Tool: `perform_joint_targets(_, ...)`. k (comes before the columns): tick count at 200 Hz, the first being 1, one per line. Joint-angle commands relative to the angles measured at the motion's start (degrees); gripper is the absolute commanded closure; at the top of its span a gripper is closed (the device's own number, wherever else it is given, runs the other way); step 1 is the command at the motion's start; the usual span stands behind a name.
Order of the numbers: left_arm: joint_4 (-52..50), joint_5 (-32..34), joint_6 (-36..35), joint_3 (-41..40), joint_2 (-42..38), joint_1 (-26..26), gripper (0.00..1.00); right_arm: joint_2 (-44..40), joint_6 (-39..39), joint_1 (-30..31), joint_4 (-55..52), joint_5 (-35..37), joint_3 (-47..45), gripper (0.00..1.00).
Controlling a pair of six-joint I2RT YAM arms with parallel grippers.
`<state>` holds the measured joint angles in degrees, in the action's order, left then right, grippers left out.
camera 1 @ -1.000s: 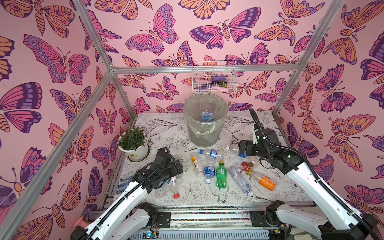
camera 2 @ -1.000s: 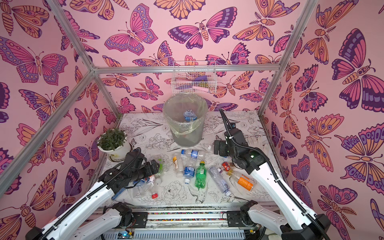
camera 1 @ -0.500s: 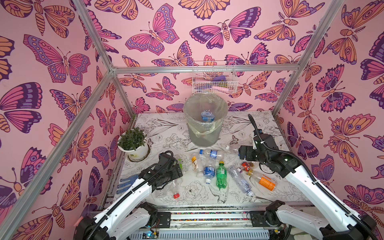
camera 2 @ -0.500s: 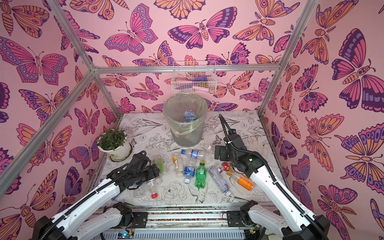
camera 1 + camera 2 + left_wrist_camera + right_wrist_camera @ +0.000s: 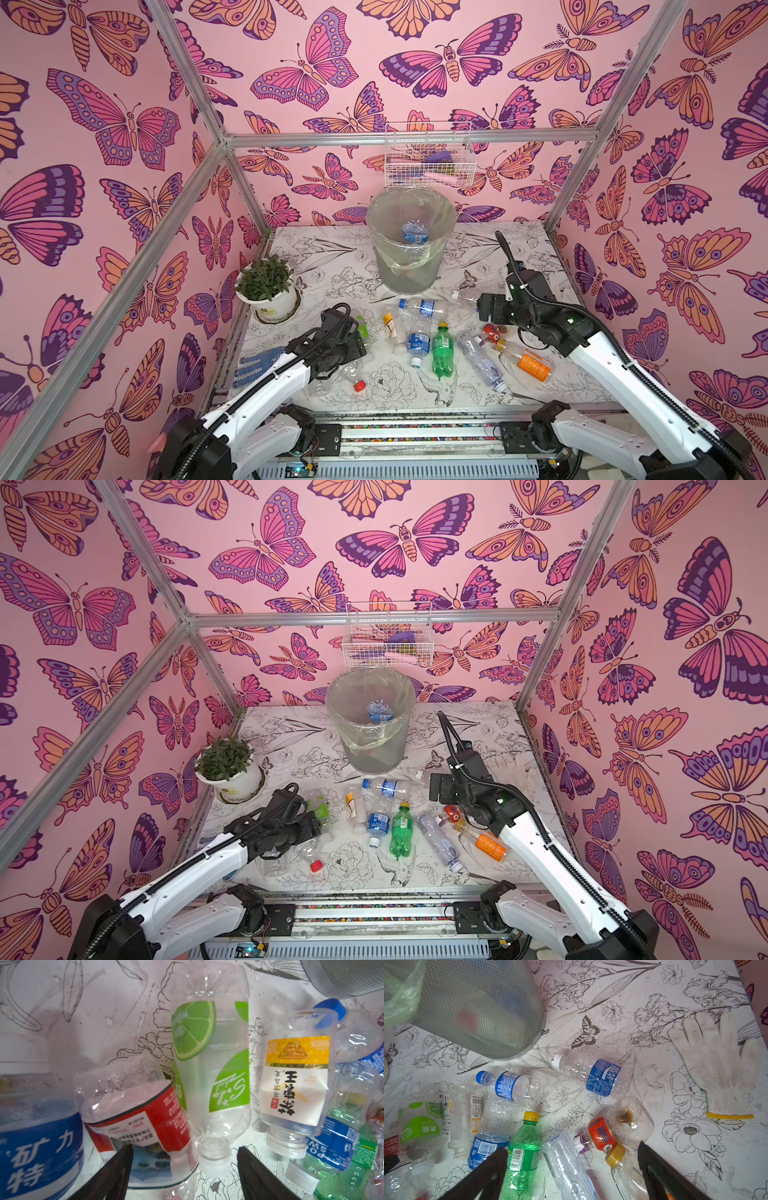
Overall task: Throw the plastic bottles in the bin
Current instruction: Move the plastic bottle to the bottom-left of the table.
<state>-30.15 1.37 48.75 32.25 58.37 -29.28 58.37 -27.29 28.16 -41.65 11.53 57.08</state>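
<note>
Top views both show your bin (image 5: 409,270) holding one blue-labelled bottle (image 5: 414,232). Your left gripper (image 5: 184,1147), jaws parted, straddles a clear lime-labelled bottle (image 5: 209,1059) at its neck; right gripper (image 5: 572,1147) parted too.

Both top views look forward and down from high behind me, sharing the whole table (image 5: 332,257). My left wrist camera sits close over the bottles (image 5: 295,1076), the right higher; both catch the lime bottle (image 5: 209,1053).

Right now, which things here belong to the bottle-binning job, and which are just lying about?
For the job:
bin
plastic bottles on the table
blue-label bottle already in the bin

Just lying about:
potted plant
white glove
blue glove
wire basket on the wall
</note>
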Motion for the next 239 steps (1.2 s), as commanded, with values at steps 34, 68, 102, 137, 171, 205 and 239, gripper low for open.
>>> perform_joint_targets(34, 4.9, -5.3, -0.9, -1.0, 0.3, -0.3, 0.18, -1.6, -1.4, -0.3, 0.3, 0.2, -1.2, 0.01)
perform_joint_targets(68, -4.5, -0.4, -2.7, 3.3, -4.9, -0.3, 0.09, -2.2, -1.5, -0.4, 0.2, 0.2, -1.5, 0.01)
perform_joint_targets(102, -10.2, 1.2, -0.7, 3.2, -8.4, -0.3, 0.07, -1.9, -2.0, -0.4, 0.9, -0.6, -2.1, 0.01)
perform_joint_targets(137, -10.1, -0.4, 3.2, -0.6, -8.9, -0.3, 0.06, -1.9, -2.4, -0.4, 1.2, -1.1, -2.2, 0.01)
perform_joint_targets(171, -9.0, -1.2, 4.9, -2.6, -10.5, -0.3, 0.07, -2.2, -2.5, -0.4, 1.4, -1.2, -3.0, 0.01)
perform_joint_targets(205, -6.3, -3.2, 5.9, -4.2, -8.9, -0.3, 0.07, -2.2, -3.3, -0.4, 2.0, -1.9, -3.7, 0.01)
perform_joint_targets(239, -4.5, -3.5, 6.0, -4.9, -7.0, -0.3, 0.07, -2.5, -3.3, -0.4, 1.7, -1.6, -3.6, 0.01)
